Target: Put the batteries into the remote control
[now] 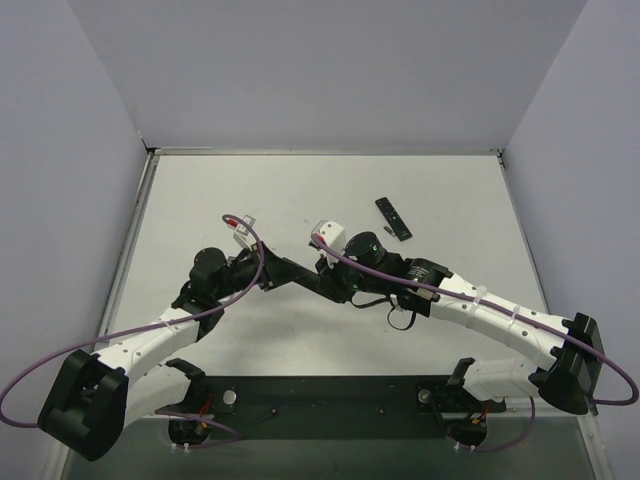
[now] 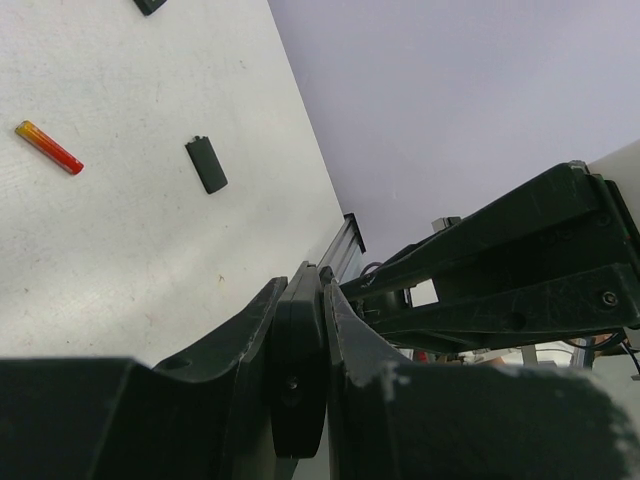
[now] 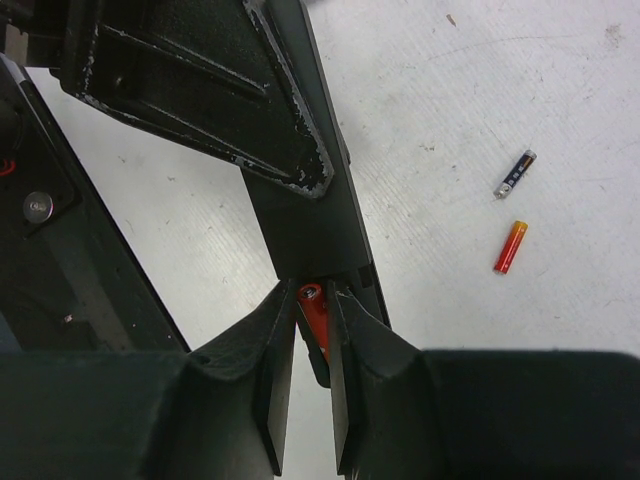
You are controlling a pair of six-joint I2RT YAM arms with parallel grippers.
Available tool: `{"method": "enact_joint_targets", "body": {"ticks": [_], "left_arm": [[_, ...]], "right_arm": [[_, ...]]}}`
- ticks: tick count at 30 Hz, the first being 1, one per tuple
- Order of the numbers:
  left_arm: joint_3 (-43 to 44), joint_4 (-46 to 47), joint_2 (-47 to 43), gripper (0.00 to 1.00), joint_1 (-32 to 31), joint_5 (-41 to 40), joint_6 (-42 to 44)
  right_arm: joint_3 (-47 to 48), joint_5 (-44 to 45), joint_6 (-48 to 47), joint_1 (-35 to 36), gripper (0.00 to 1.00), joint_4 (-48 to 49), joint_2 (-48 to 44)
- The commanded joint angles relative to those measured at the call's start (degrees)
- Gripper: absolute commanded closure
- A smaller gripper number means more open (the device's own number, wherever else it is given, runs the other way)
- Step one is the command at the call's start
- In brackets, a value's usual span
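Observation:
In the left wrist view my left gripper (image 2: 300, 285) is shut on the edge of the black remote control (image 2: 297, 380), holding it above the table's middle (image 1: 303, 272). The right wrist view shows the remote's (image 3: 305, 215) near end meeting my right gripper (image 3: 312, 297). That gripper is shut on a red battery (image 3: 317, 318), whose tip sits at the remote's open end. Two loose batteries lie on the table to the right: a dark one (image 3: 515, 174) and a red-orange one (image 3: 509, 247). The left wrist view also shows a red-orange battery (image 2: 48, 147) lying flat.
A small black battery cover (image 2: 206, 165) lies on the white table (image 1: 200, 200) near the loose cell. A second black remote-like bar (image 1: 393, 218) lies further back right. Both arms meet at the table's middle, and walls enclose the table's sides.

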Motion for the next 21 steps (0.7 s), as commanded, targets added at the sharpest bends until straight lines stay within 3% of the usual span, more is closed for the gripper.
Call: {"method": "enact_joint_targets", "body": {"ticks": [1,7,21], "left_arm": [[1.12,3.02,-1.54,1.0,0.3,-0.05,-1.05],[1.12,3.46,-1.09,1.0,0.3,-0.05,-1.4],[0.95,3.64,-0.83,1.0,0.22,-0.31,-1.49]], "right_arm": [[0.42,-1.25,-0.2,-0.31,0.85,1.99,-0.38],[0.95,-1.69,0.14,-0.31,0.78,3.13,-1.26],[0.95,1.3,3.4,-1.1,0.82,3.92,-1.44]]}}
